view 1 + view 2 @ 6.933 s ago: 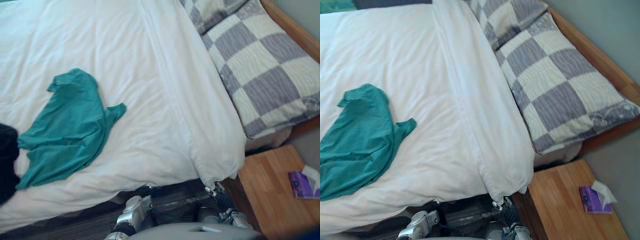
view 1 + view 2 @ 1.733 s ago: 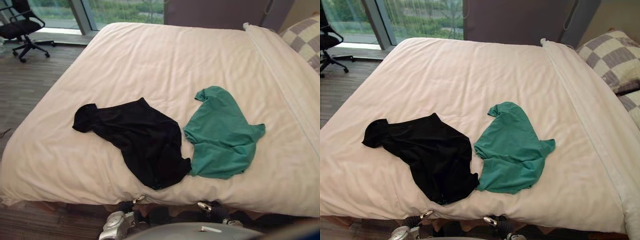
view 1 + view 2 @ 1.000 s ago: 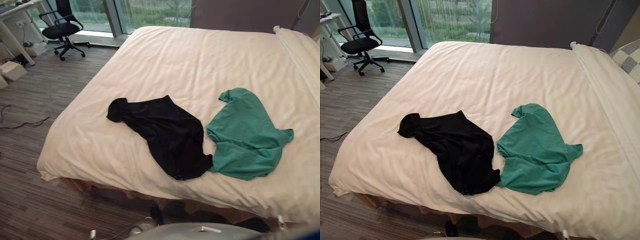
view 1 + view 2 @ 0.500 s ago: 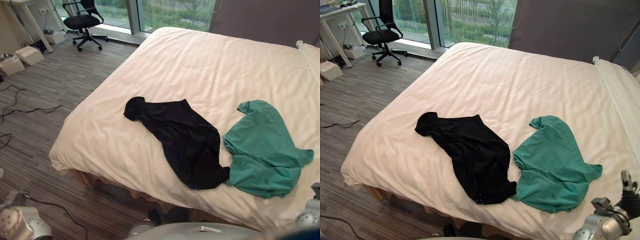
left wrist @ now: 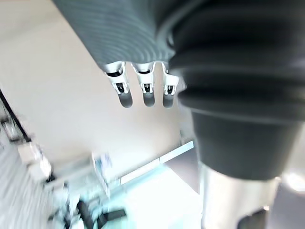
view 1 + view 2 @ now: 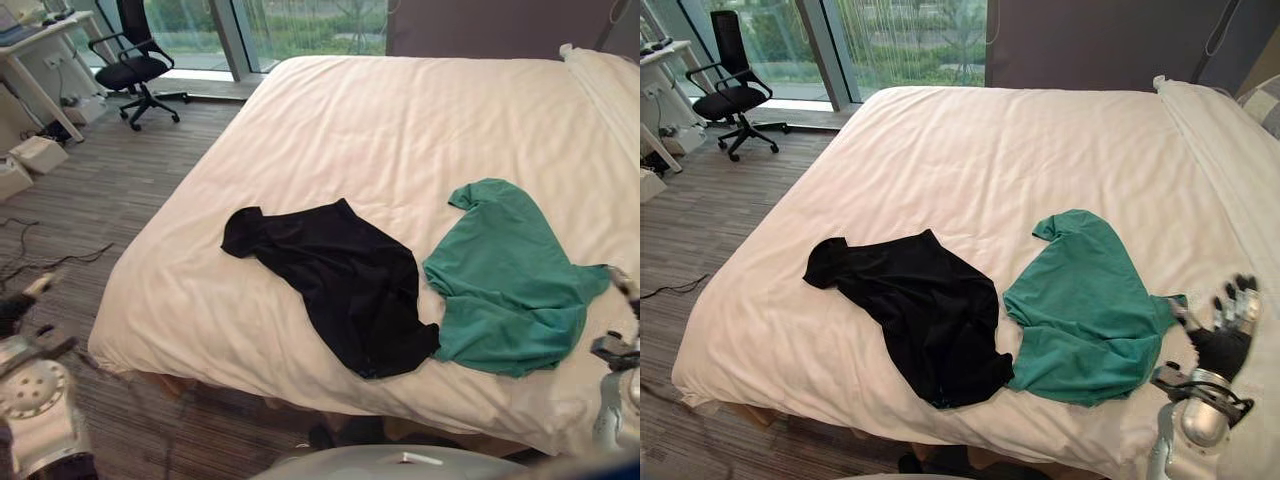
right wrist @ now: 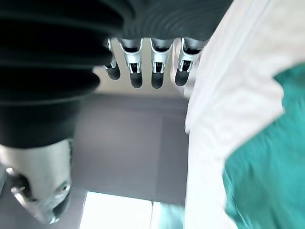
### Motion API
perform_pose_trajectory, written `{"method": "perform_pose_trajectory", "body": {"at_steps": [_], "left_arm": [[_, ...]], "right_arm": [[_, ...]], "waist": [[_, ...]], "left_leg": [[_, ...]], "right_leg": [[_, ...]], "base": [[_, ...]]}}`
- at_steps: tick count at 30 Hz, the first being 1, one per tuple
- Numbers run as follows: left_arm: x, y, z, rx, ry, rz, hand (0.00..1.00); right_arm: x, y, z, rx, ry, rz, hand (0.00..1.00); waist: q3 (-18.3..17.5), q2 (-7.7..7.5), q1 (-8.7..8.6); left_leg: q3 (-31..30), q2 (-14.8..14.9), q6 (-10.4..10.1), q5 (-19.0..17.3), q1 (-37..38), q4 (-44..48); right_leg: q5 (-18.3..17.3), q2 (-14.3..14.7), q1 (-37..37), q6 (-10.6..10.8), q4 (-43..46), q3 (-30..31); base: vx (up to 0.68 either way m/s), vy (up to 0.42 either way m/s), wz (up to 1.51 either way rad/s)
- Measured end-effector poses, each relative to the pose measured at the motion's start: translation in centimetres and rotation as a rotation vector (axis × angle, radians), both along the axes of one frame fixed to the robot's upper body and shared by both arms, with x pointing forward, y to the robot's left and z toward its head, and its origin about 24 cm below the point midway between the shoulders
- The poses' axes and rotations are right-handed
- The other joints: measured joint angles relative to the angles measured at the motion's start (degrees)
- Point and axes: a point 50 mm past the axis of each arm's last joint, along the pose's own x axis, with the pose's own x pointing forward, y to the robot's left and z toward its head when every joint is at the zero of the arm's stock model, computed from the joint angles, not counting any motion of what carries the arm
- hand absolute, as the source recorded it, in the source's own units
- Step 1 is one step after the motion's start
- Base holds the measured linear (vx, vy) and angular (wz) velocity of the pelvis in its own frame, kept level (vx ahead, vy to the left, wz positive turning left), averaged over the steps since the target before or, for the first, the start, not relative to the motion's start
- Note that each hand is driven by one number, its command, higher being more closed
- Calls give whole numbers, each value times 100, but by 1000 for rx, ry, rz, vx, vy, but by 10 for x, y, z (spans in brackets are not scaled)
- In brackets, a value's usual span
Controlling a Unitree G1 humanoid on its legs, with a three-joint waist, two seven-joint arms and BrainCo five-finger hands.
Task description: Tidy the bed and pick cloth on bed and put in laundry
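Right eye view: a crumpled green shirt (image 6: 1085,310) lies on the white bed (image 6: 990,150), touching a black shirt (image 6: 915,315) on its left. The right hand (image 6: 1223,348), fingers straight and empty, is just beside its sleeve; the left hand (image 5: 145,88) is raised

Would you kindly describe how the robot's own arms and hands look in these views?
The left arm and right arm are silver-grey with rounded housings. The right robot hand has a dark ribbed cover over its back and wrist and silver fingers with dark tips. The left robot hand looks the same: dark ribbed cover, silver dark-tipped fingers.
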Motion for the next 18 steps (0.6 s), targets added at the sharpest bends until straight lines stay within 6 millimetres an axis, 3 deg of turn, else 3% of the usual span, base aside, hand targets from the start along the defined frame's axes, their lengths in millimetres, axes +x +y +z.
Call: {"method": "perform_pose_trajectory", "body": {"at_steps": [4,9,15,16,18], "left_arm": [[5,-9,-13,34,100,-41,0],[27,-24,-51,-44,312,-192,0],[54,-38,-43,-54,339,-304,0],[64,-44,-41,-72,348,-336,0],[67,-50,-42,-85,358,-357,0]], "right_arm": [[8,9,-4,-64,80,89,0],[34,30,-5,-90,128,235,0],[43,39,-6,-90,154,282,0],[47,38,-2,-103,154,284,0],[48,36,2,-118,153,286,0]], "waist": [[147,-44,1],[229,35,-2],[308,55,-32],[382,143,-50],[442,241,-63]], "left_leg": [[-5,28,-62,-1,-4,-1],[-259,12,-69,57,98,-3],[-325,40,-97,307,-249,-9],[-336,103,-96,437,-397,-16],[-407,205,-144,496,-453,-42]], "right_leg": [[-10,-23,-41,13,-35,125],[-16,-58,-69,22,-65,313],[-379,-35,-469,22,-3,541],[-457,18,-643,103,43,651],[-473,103,-788,72,138,726]], "base": [[-6,-61,-10],[-5,-69,-26],[-104,-85,-8],[-158,-82,-1],[-162,-75,-13]]}}
